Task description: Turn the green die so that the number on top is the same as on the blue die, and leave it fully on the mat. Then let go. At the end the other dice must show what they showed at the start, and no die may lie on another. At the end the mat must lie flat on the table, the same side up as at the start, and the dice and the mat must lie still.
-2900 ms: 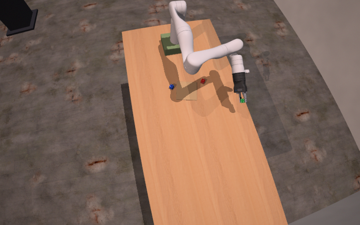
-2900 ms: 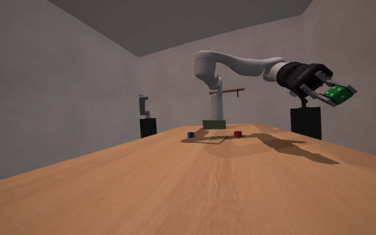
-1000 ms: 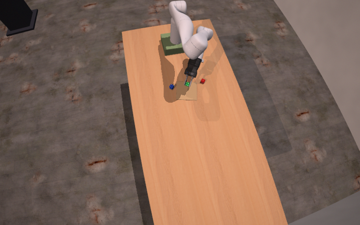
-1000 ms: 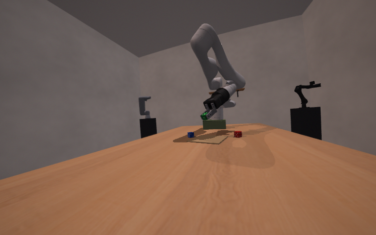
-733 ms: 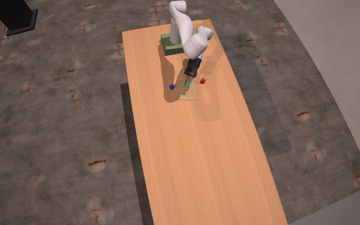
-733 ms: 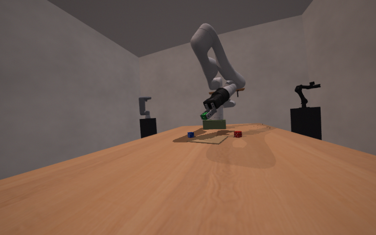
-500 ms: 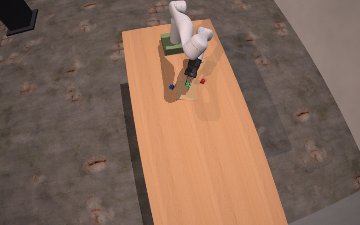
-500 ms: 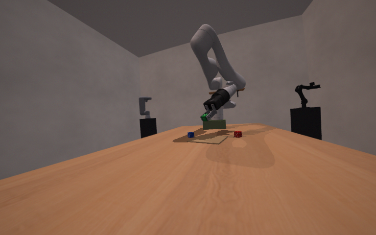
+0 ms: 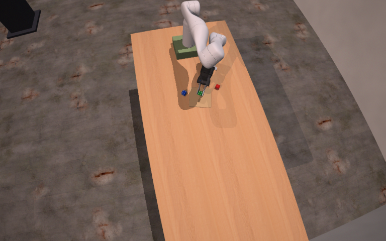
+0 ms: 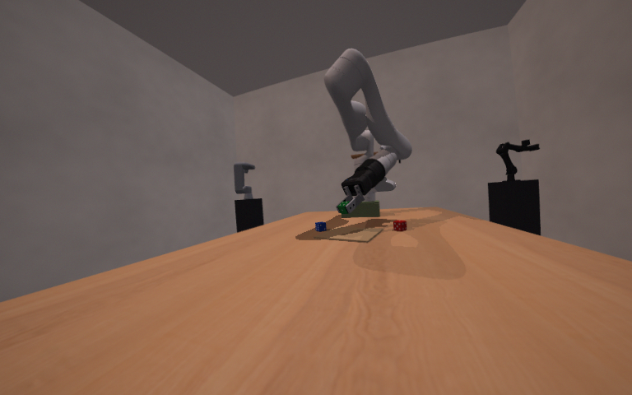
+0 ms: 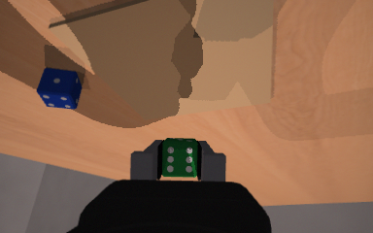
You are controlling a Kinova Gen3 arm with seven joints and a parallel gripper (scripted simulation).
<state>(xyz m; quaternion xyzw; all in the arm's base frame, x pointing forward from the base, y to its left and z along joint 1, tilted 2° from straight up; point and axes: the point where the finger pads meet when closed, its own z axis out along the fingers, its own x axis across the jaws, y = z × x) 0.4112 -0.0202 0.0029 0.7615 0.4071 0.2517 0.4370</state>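
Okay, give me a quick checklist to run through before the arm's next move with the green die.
1. Grip on the green die: gripper shut on it, ok.
2. Die clear of the table: held in the air in the exterior view, ok.
3. Die over the mat: ok in the top view.
4. Blue die top number: cannot tell.
5. Blue die and red die off the mat, apart from each other: ok.
6. Mat flat: looks ok.

— Room contents?
— Grey walls [image 10: 116,139], dark ceiling [image 10: 289,41], mottled stained floor [image 9: 57,127]. Long wooden table [image 9: 216,170]. Two black pedestals [image 10: 513,205], [image 10: 248,213] along the walls.
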